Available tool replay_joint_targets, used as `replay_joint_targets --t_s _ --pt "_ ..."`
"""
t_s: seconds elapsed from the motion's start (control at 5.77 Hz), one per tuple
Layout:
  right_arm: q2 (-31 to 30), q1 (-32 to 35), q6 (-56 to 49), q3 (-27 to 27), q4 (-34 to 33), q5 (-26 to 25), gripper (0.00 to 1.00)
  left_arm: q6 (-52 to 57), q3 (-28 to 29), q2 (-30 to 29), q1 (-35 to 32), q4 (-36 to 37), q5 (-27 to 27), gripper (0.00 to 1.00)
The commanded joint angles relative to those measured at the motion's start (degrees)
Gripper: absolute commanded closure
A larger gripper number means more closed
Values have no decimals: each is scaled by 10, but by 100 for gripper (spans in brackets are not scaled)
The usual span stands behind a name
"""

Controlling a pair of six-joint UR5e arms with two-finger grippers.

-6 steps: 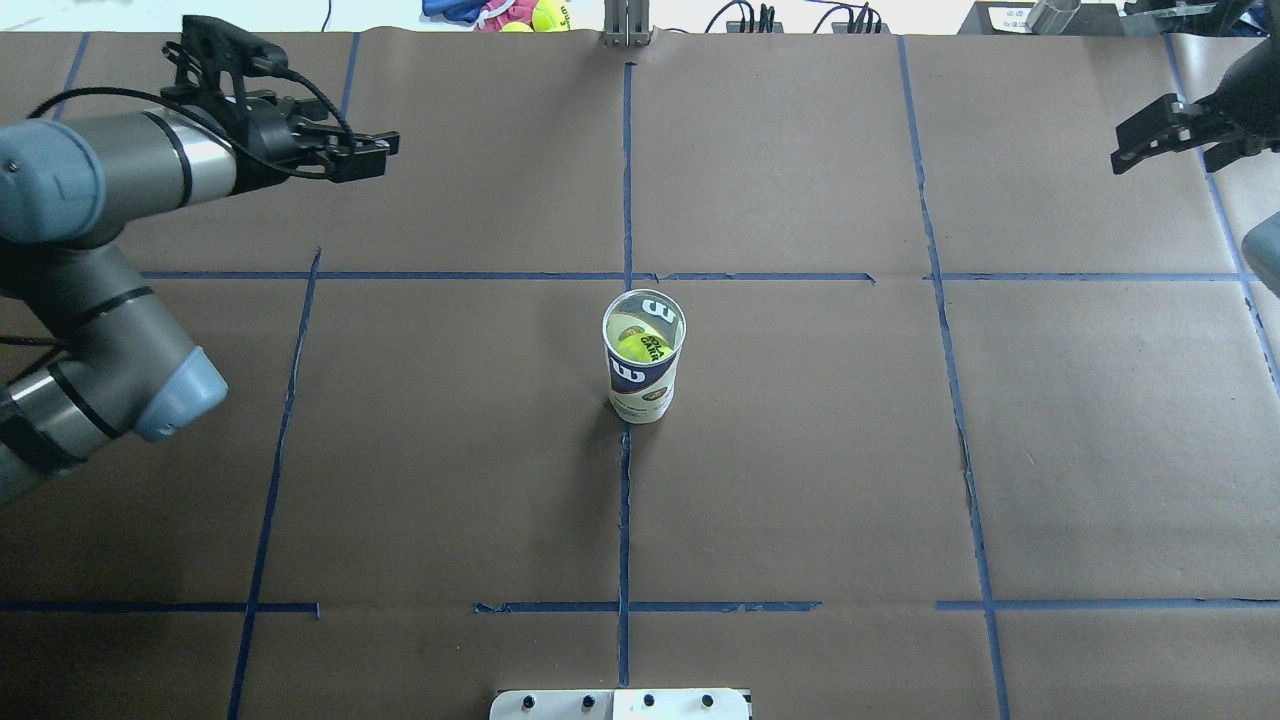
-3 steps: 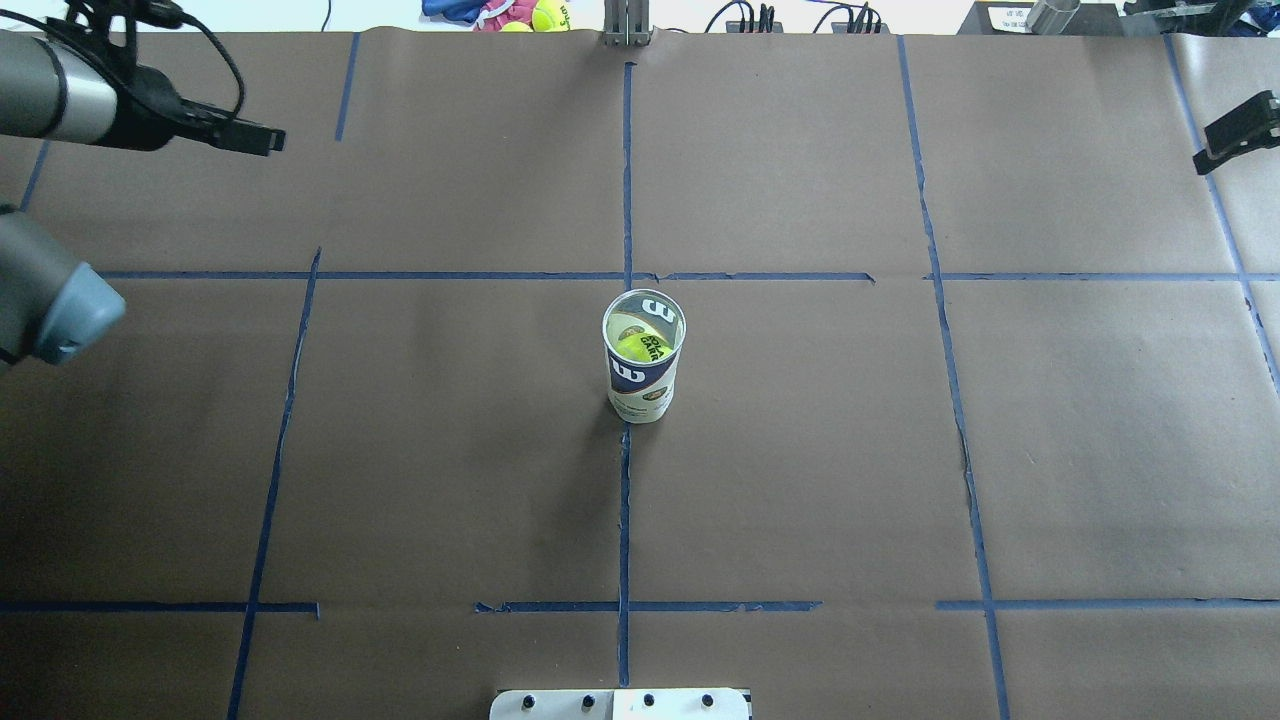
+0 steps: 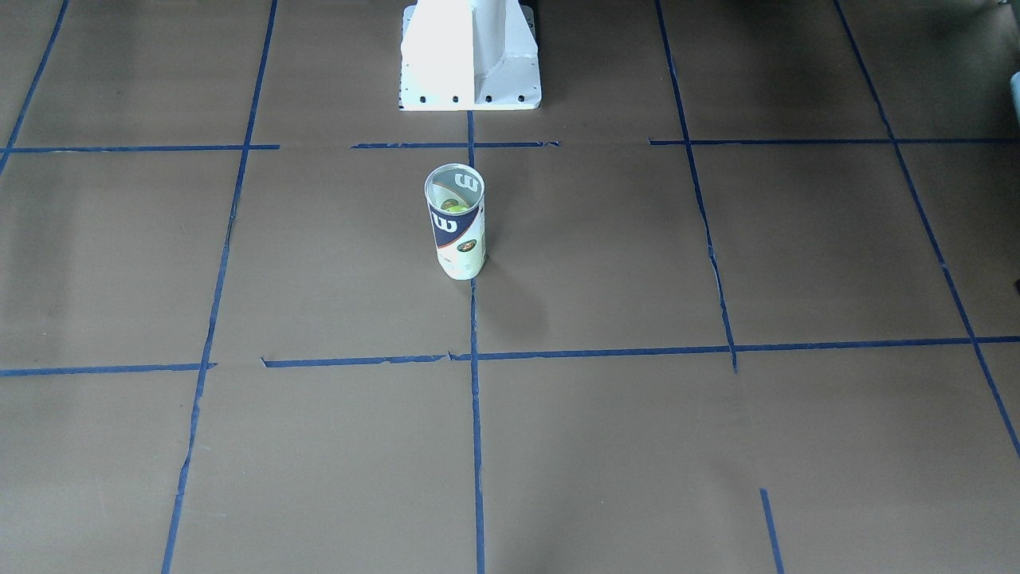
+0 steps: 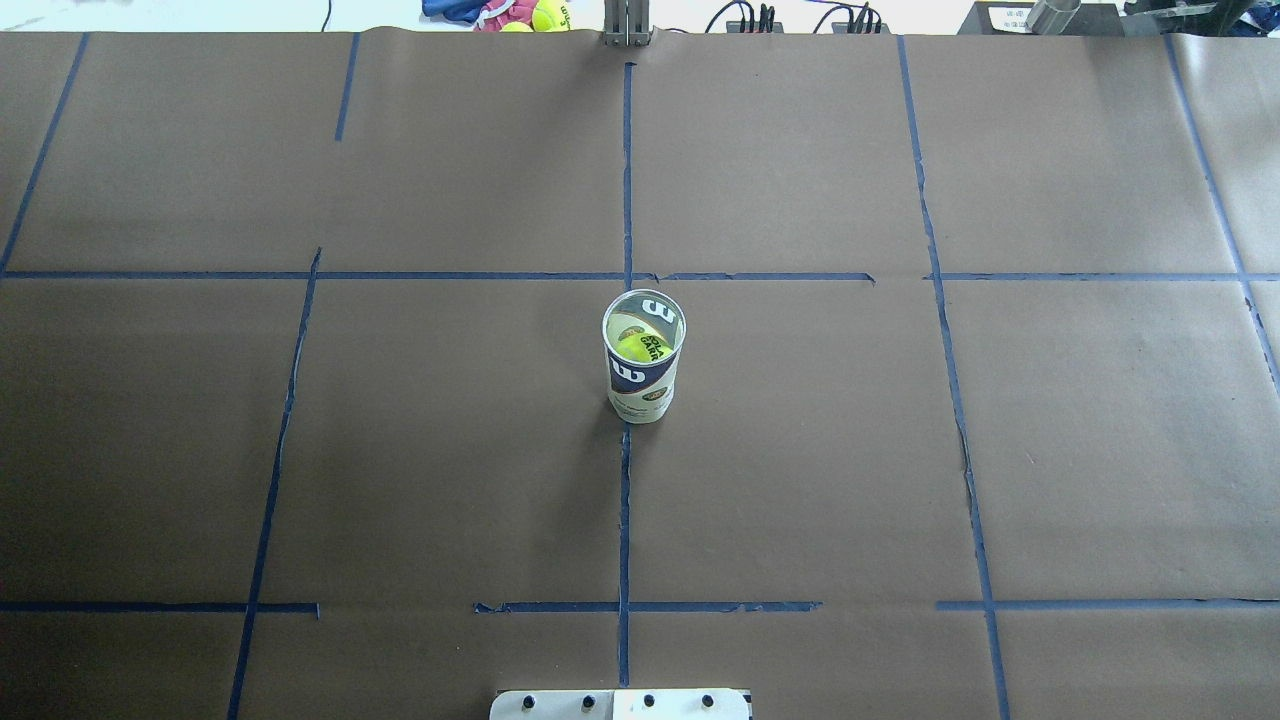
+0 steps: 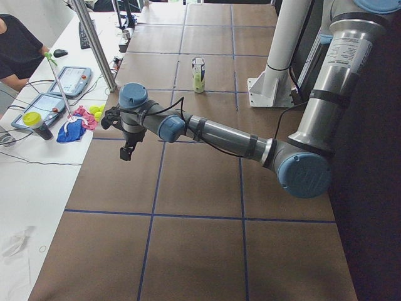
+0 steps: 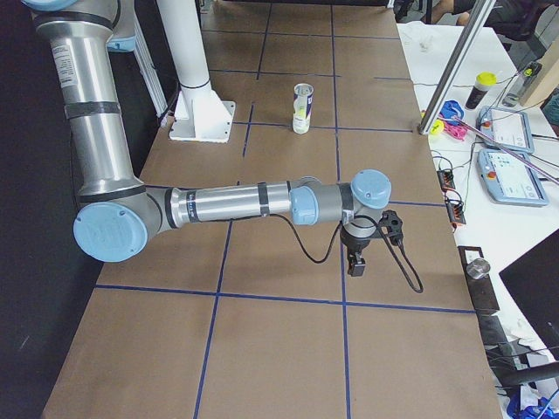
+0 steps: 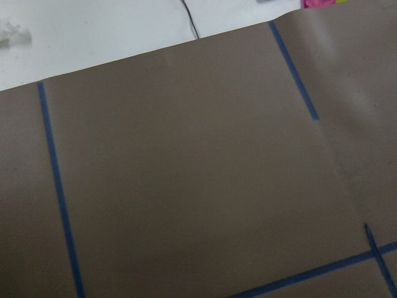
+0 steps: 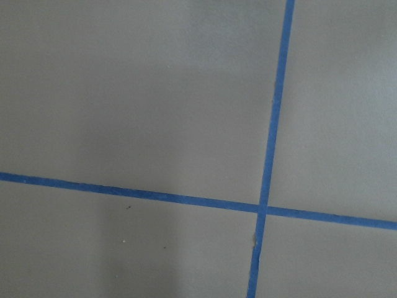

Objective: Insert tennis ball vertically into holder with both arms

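One tennis ball (image 4: pixel 643 347) sits inside upright holder (image 4: pixel 641 385).

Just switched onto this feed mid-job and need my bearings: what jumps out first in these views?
The can stands upright at the middle of the brown table, with the yellow-green tennis ball inside it. The left arm and the right arm stretch low over opposite ends of the table, far from the can, in the side views only.
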Motion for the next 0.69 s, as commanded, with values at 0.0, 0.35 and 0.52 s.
replay_joint_targets --t_s 0.0,0.35,0.52 --pt "-33 23 -42 1 0 0 0 95 -7 4 -31 209 -8 0" --pt "-37 27 -42 5 0 1 0 100 -4 87 -68 231 -9 0" --pt "-45 27 -43 7 0 -1 0 97 -3 108 -68 199 -11 0"
